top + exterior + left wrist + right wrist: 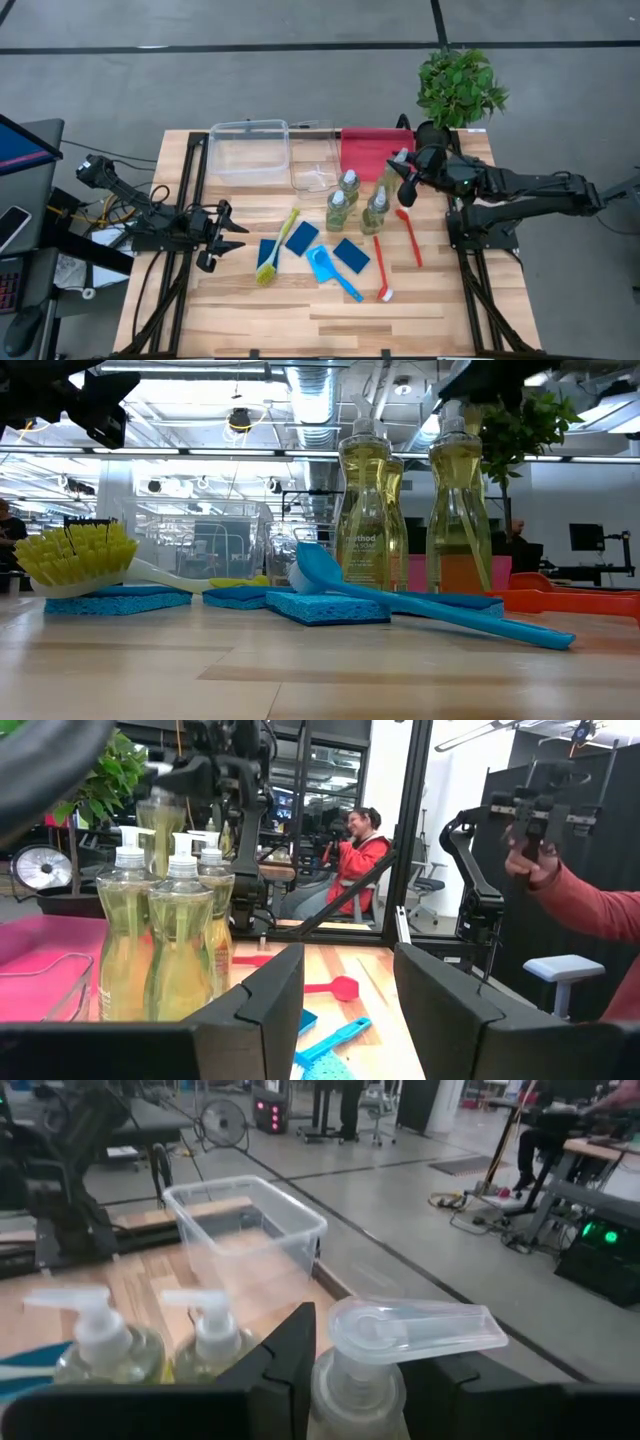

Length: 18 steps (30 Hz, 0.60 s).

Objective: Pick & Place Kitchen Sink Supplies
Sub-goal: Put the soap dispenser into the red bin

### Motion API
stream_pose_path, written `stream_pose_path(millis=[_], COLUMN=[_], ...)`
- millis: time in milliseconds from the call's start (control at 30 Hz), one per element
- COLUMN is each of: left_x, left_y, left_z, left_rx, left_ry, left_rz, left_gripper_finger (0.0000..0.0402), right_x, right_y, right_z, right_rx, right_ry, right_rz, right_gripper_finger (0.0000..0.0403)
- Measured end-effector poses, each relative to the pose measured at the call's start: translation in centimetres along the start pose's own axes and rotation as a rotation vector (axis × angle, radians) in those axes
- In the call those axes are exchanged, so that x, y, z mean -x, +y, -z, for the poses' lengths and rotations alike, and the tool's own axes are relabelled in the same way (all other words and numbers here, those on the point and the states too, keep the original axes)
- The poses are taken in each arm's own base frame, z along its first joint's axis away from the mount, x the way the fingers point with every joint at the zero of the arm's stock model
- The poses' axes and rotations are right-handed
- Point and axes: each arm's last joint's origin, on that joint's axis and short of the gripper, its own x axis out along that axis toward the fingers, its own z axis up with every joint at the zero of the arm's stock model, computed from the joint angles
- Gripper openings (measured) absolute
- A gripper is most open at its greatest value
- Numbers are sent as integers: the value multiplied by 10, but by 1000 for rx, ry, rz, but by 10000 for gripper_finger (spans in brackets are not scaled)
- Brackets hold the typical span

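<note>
The right pincer [365, 1370] brackets the neck of 1 pump bottle [392, 181]; whether it grips cannot be told. The left pincer [226, 237] waits, part open and empty.

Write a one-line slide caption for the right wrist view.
Right gripper with its fingers either side of a pump bottle's neck, two more pump bottles and a clear bin beyond.

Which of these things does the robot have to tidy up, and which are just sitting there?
For the job:
soap bottles
blue sponges
green brush
blue brush
red brushes

Just sitting there:
clear bins
red tray
potted plant
</note>
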Motion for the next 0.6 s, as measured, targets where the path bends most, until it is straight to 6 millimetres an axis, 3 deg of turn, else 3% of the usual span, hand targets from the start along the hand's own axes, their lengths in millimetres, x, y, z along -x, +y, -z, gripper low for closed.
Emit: stream_pose_path(millis=[367,600], left_x=[0,0], left_y=[0,0], left_z=[0,0], left_rx=[0,0], left_ry=[0,0], left_rz=[0,0], left_gripper_finger=[158,158], right_x=[4,-25], right_y=[-15,-18], right_z=[-35,-40], right_rx=[61,101], right_ry=[-72,-59], right_rz=[101,149], right_gripper_finger=[97,97])
